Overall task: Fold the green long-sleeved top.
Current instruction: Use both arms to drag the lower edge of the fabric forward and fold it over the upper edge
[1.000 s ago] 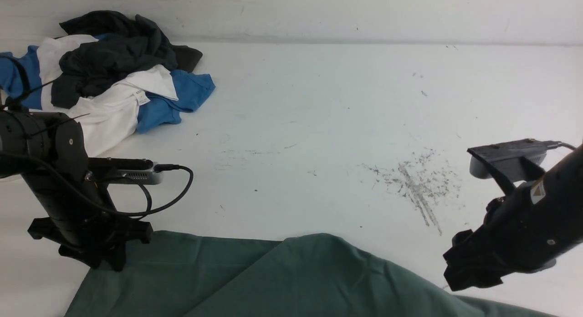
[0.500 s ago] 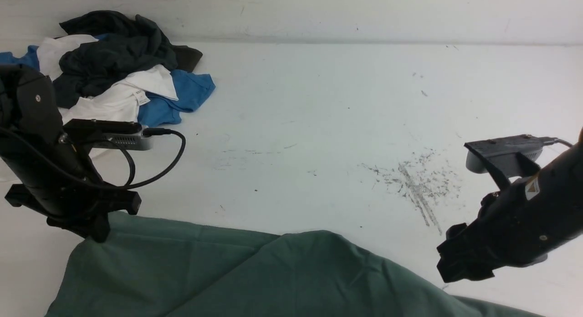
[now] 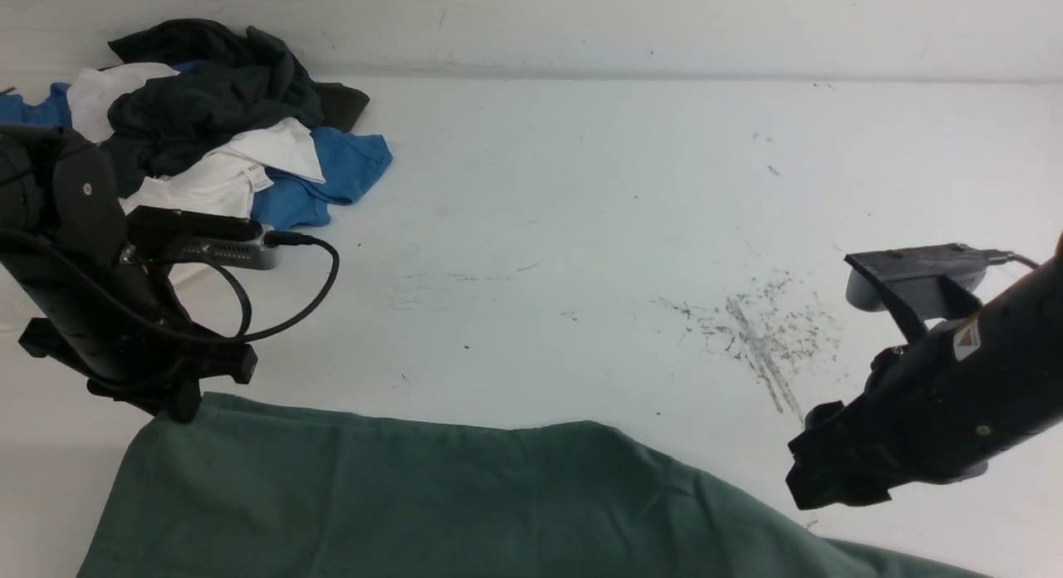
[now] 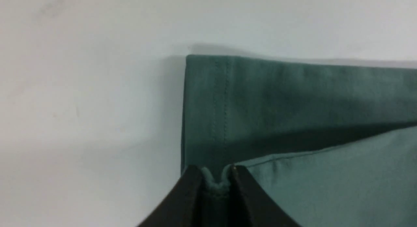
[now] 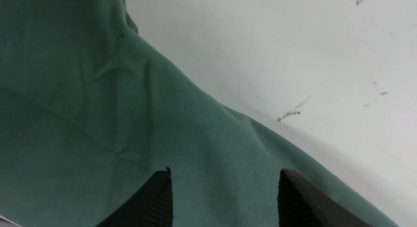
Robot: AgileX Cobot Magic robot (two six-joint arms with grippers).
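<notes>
The green long-sleeved top (image 3: pixel 465 495) lies spread along the near edge of the white surface (image 3: pixel 581 229). At its far left corner, the left gripper (image 4: pixel 215 184) is pinched tight on a bunch of the hem. Over on the right, the right gripper (image 5: pixel 224 194) hovers above the cloth, jaws wide apart and holding nothing. A heap of blue, white and dark clothes (image 3: pixel 208 138) sits far left.

White table (image 3: pixel 581 188), dark scuff marks (image 3: pixel 760 333) right of centre, heap of blue, white and dark grey garments (image 3: pixel 208 138) at far left, small tag (image 3: pixel 258 178) on the white one
</notes>
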